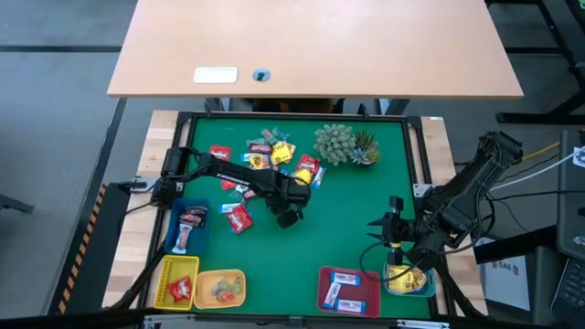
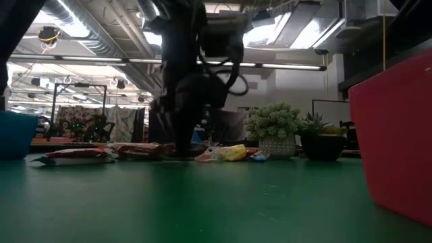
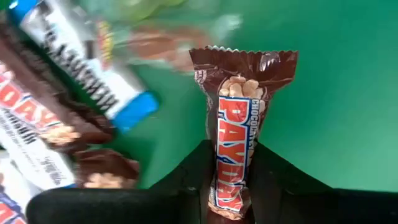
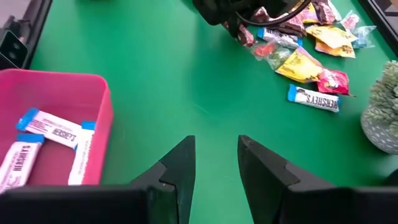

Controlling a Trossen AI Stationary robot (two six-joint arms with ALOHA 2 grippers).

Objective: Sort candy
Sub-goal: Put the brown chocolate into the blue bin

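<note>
Candy lay in several places across the green tabletop (image 1: 347,228), and nearest the front edge sat the sorted pieces: red wrappers in a yellow tray (image 1: 175,281), a few sweets in a paler yellow tray (image 1: 219,288), blue-and-white bars in a red tray (image 1: 348,290), and yellow pieces in a small container (image 1: 409,281) at the front right. Just above that container hovered the right end effector (image 4: 214,165), its fingers apart with nothing between them. On the left side a blue tray (image 1: 190,224) held wrapped pieces. Toward the middle, the left end effector (image 3: 230,180) had its fingers clamped on a brown PayDay bar (image 3: 239,124), though whether the bar was clear of the mat could not be told from the wrist view. Beyond it the loose pile of unsorted candy (image 1: 265,160) spread in red, yellow and blue-and-white wrappers, and a stray red piece (image 1: 239,217) lay just beside the blue tray. Farthest back, near the pile, stood a spiky green plant (image 1: 345,144).
</note>
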